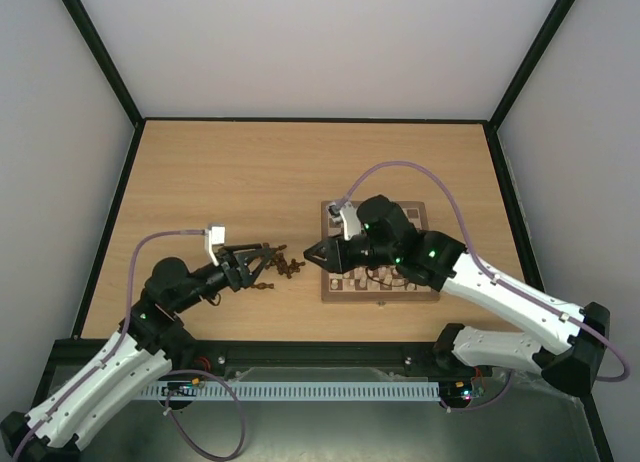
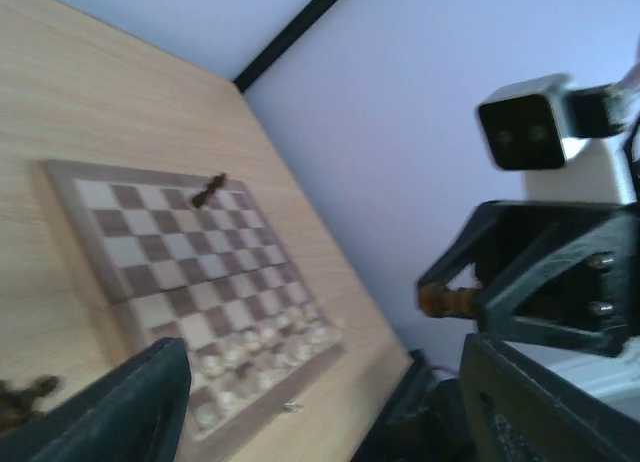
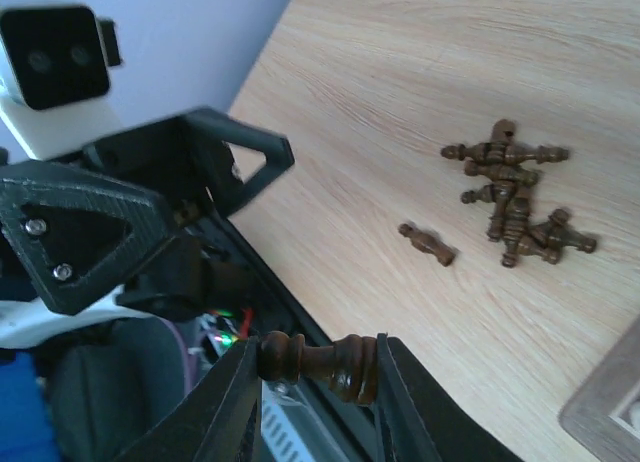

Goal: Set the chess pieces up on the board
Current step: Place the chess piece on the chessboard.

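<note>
hovering left gripper (image 1: 268, 265): fingers wide apart, empty, just beside a heap of dark brown chessmen (image 1: 290, 269) on the table (image 1: 200, 182). right gripper (image 1: 312, 252) clamped on one dark chessman (image 3: 320, 360), off the chessboard (image 1: 327, 284)'s left edge. pale chessmen (image 2: 260, 347) stand on its near rows.

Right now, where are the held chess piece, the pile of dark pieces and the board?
held chess piece (image 3: 318, 364), right wrist view, its middle.
pile of dark pieces (image 3: 505, 207), right wrist view, pile's centre.
board (image 2: 170, 244), left wrist view, a bare square.

Jaws of the right gripper (image 3: 316, 377) pinch a dark chess piece (image 3: 335, 362) crosswise, dark chessmen (image 3: 515, 197) heaped beyond.
</note>
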Robot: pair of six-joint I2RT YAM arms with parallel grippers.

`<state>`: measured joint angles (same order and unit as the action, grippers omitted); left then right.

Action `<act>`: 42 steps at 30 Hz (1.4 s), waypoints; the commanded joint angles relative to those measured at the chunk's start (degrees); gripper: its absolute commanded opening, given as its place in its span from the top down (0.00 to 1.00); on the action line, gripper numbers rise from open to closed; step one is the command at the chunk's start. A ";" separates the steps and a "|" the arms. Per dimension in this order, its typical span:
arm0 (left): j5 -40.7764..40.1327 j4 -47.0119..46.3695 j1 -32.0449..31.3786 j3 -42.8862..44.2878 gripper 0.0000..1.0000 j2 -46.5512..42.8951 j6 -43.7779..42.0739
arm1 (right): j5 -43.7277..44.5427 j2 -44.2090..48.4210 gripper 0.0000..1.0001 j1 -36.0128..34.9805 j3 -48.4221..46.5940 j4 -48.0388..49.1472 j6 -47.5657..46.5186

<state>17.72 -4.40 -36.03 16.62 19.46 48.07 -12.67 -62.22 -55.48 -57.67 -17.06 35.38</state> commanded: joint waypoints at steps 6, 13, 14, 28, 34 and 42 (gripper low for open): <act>-4.39 -2.51 -9.08 3.12 0.51 0.42 -10.45 | -23.95 -3.03 0.73 10.23 0.37 8.18 12.05; -26.63 -3.70 -26.04 3.81 0.34 7.45 -18.48 | -34.15 -5.66 0.72 17.16 2.20 11.23 18.13; -30.16 -4.49 -28.71 4.11 0.29 8.84 -19.82 | -34.58 -5.84 0.72 17.36 2.66 11.88 18.80; -49.99 -18.25 -40.50 4.34 0.45 15.74 -35.27 | -40.01 -6.10 0.71 17.52 8.35 15.31 21.97; -46.95 -20.89 -40.52 5.67 0.54 20.29 -37.65 | -40.65 -5.49 0.71 17.52 9.73 16.97 22.92; -44.27 -23.93 -40.50 6.42 0.56 25.01 -37.46 | -41.06 -4.73 0.71 17.52 9.87 18.87 24.43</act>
<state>-27.62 -23.92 -76.01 21.50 43.79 11.31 -51.35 -68.38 -38.20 -48.51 0.10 58.30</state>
